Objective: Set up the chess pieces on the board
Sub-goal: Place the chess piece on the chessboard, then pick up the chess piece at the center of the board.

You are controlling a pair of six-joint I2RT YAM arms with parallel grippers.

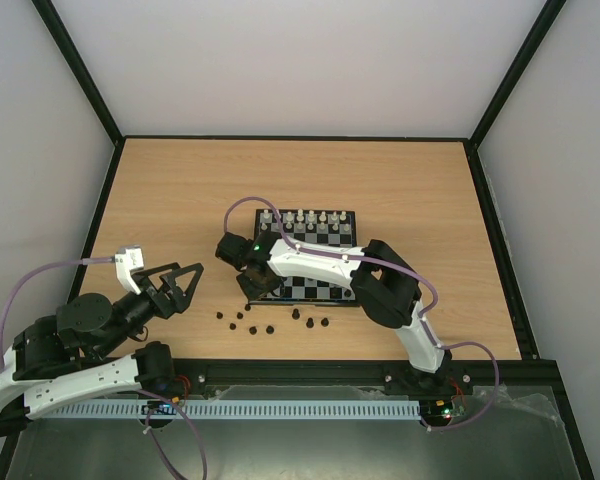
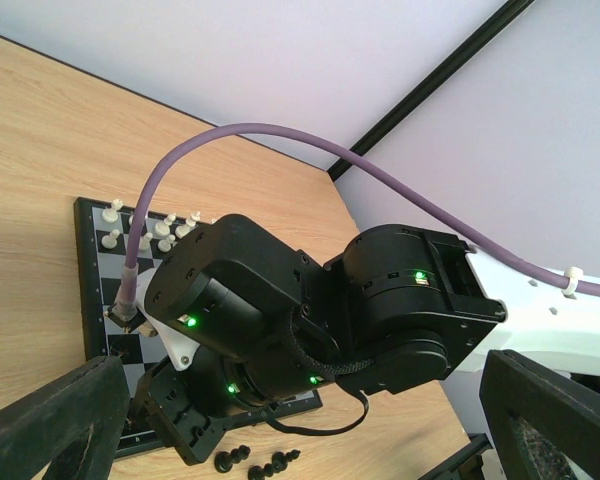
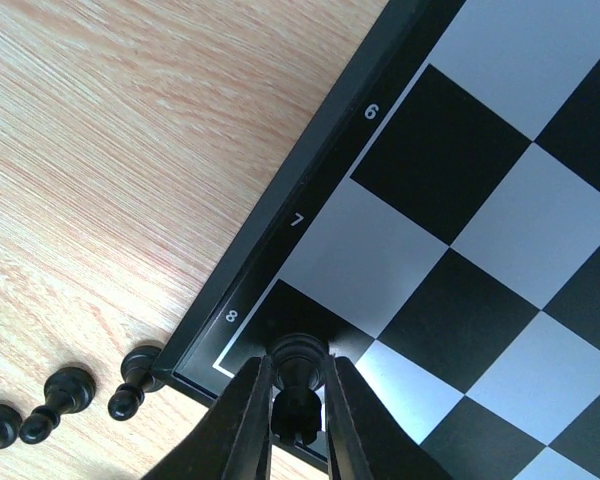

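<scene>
The board (image 1: 312, 289) lies mid-table, its near-left corner (image 3: 242, 318) filling the right wrist view. My right gripper (image 1: 252, 290) reaches over that corner and is shut on a black chess piece (image 3: 300, 358), whose base rests on the dark corner square by the "8" mark; the fingers (image 3: 248, 420) flank it on both sides. Several loose black chess pieces (image 1: 255, 329) lie on the wood before the board, three of them (image 3: 62, 394) just off the corner. My left gripper (image 1: 180, 285) hovers open at the left, apart from everything, its wide fingers (image 2: 50, 425) framing the right arm.
White pieces (image 1: 305, 221) stand in two rows along the board's far edge. The right arm's black wrist (image 2: 280, 320) and purple cable (image 2: 280, 135) hang over the board's left side. Black frame rails (image 1: 80, 70) border the table.
</scene>
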